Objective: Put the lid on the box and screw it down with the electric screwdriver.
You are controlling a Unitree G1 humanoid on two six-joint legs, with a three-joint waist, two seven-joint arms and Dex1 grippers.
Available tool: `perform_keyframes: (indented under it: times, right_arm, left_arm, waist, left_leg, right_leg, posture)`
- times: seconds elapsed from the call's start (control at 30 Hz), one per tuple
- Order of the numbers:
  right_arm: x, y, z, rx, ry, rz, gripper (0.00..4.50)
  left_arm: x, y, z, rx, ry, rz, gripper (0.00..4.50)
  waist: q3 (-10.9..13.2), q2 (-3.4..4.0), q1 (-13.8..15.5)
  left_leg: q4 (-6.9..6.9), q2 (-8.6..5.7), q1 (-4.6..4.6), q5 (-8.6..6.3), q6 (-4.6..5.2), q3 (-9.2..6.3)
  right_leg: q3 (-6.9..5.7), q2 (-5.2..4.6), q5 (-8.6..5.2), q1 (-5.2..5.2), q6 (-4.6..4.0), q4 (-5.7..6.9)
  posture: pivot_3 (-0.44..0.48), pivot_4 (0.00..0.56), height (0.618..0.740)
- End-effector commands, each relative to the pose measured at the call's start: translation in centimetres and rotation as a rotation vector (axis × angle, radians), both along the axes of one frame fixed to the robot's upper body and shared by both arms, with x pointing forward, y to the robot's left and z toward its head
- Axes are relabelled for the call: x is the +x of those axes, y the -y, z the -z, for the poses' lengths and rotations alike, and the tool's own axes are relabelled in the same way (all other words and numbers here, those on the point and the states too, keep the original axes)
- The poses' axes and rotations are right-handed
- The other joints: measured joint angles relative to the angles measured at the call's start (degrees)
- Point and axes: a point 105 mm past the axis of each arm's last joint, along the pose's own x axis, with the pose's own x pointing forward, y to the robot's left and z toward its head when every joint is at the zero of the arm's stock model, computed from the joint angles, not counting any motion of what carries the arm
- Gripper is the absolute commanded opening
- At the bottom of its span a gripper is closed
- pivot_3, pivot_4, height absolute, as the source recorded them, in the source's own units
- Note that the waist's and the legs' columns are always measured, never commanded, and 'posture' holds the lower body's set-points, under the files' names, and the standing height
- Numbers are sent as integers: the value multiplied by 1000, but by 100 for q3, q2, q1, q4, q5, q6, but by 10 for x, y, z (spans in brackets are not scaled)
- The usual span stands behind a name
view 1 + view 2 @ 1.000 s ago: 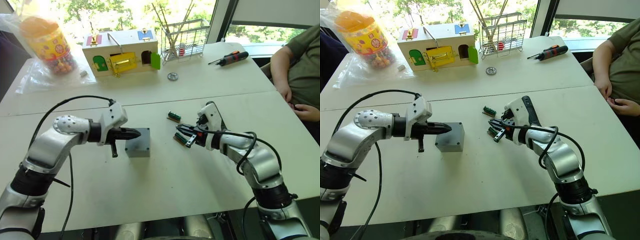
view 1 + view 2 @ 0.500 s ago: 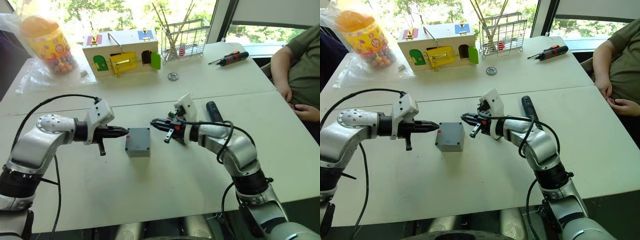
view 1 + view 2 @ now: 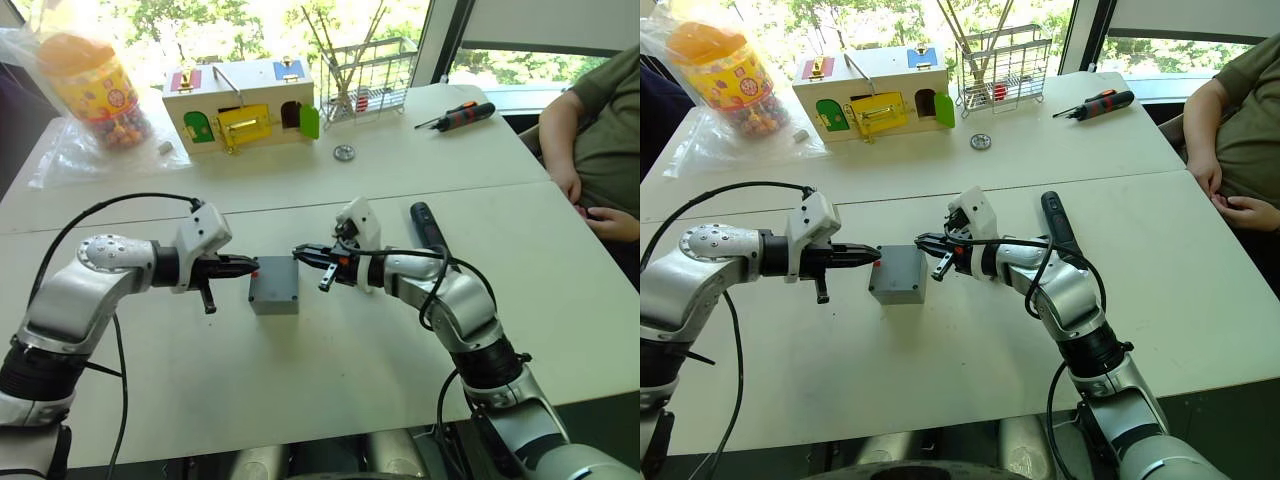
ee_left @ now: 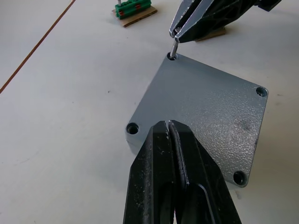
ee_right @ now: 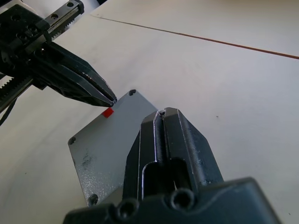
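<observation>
Electric screwdriver (image 3: pixel 427 226) lengthwise, away from robot

No legible text, brand names, or numerals on any item. The printed label on the orange-lidded jar (image 3: pixel 88 82) is patterned, but its characters cannot be made out. The sole sign on the box (image 3: pixel 898 275) is a plain red mark (image 5: pixel 108 112) on one side, bearing no lettering.
</observation>
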Motion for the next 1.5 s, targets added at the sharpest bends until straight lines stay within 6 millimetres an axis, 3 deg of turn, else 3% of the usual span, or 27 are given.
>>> perform_keyframes:
  times: [0.03, 0.5, 0.77, 0.8, 0.83, 0.9, 0.97, 1.17, 1.33, 1.5]
  right_arm:
    - [-3, -5, -5, 15, 34, -19, 23]
    - [0, -8, 2, 7, 29, -16, 23]
    - [2, 1, -13, -3, 65, -9, 3820]
    - [2, 6, -19, -2, 75, -4, 4159]
    - [2, 10, -26, 4, 82, 3, 4159]
    - [1, 25, -45, 43, 77, 38, 4159]
    - [5, 53, -62, 35, 61, 111, 4159]
    - [6, 138, -83, -223, -52, 258, 4340]
    - [5, 197, -73, -410, -343, 441, 4340]
    - [-4, 215, -55, -428, -704, 468, 4340]
  left_arm:
    - [0, 4, -10, -1, 44, 20, 0]
    - [-2, 7, -8, 0, 47, 32, 0]
    - [1, 15, -15, -37, 63, 50, 0]
    - [1, 18, -16, -46, 67, 61, 0]
    - [0, 21, -18, -54, 72, 72, 0]
    - [-2, 29, -23, -72, 81, 106, 0]
    - [-7, 39, -28, -77, 90, 165, 0]
    - [-20, 68, -37, -77, 124, 332, 0]
    - [-23, 82, -32, -19, 164, 425, 0]
    - [-23, 92, -28, -19, 182, 453, 0]
  waist:
    - [0, 0, 0]
    - [0, 0, -1]
    - [0, 0, 4]
    - [0, 0, 7]
    - [0, 0, 12]
    - [0, 0, 20]
    - [0, 0, 36]
    - [0, 0, 47]
    - [1, 1, -4]
    - [1, 0, 13]
  left_leg:
    - [0, 0, 0, 0, 0, 0]
    - [0, 0, 0, 0, 0, 0]
    - [1, -1, 0, 0, 0, 0]
    - [1, 0, 0, 0, 0, 0]
    - [1, 0, 0, 0, 0, 0]
    - [1, -1, 0, 0, 0, 0]
    - [3, -1, -1, 0, 0, -1]
    - [6, -6, -2, -2, 4, 0]
    - [-2, 6, -1, -6, 11, 14]
    - [1, 6, -2, -8, 15, 22]
  right_leg:
    - [0, 0, 0, 0, 0, 0]
    - [0, 0, 0, 0, 0, 0]
    - [0, 0, 0, 0, 0, 0]
    - [0, 0, 0, 0, 0, 0]
    - [0, 0, 0, 0, 0, 0]
    - [0, -1, 0, 0, 0, 0]
    - [0, -2, 0, 2, 0, 0]
    - [-2, -7, 0, 12, 0, -12]
    - [6, -6, 0, 6, 0, -12]
    - [11, -8, 0, 5, 0, -16]
  posture:
    - [0, 150, 740]
    - [0, 150, 740]
    - [0, 150, 740]
    - [0, 150, 740]
    - [0, 150, 740]
    - [0, 150, 740]
    - [0, 150, 740]
    - [0, 150, 740]
    - [0, 150, 740]
    - [0, 150, 740]
